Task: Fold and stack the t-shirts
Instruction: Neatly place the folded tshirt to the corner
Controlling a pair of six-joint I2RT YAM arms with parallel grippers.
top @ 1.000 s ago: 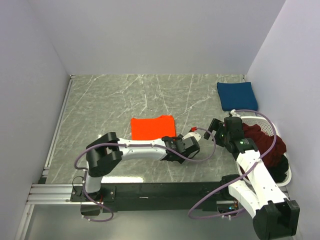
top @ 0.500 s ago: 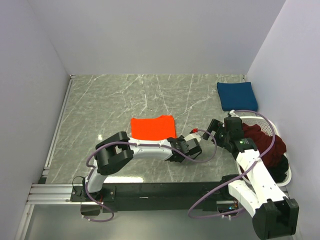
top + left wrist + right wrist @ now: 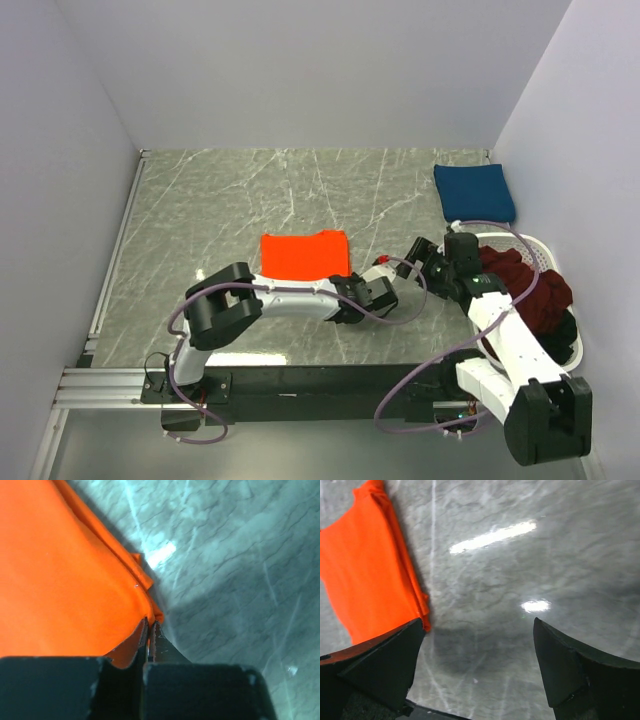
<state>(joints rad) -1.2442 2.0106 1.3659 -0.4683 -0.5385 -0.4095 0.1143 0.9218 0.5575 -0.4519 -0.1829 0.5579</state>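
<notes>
My left gripper (image 3: 149, 625) is shut, its tips at the near right corner of the orange t-shirt (image 3: 65, 580), which lies mid-worktop (image 3: 220, 210). I cannot tell if cloth is pinched. My right gripper (image 3: 478, 625) gapes wide, empty. A second ago the left jaws stood half open.

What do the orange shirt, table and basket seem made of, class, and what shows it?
The orange shirt: soft matte cloth; layered folded edges. The table: glossy marble or marble-look surface; grey veining, glare. The basket: probably white plastic; smooth moulded rim.
</notes>
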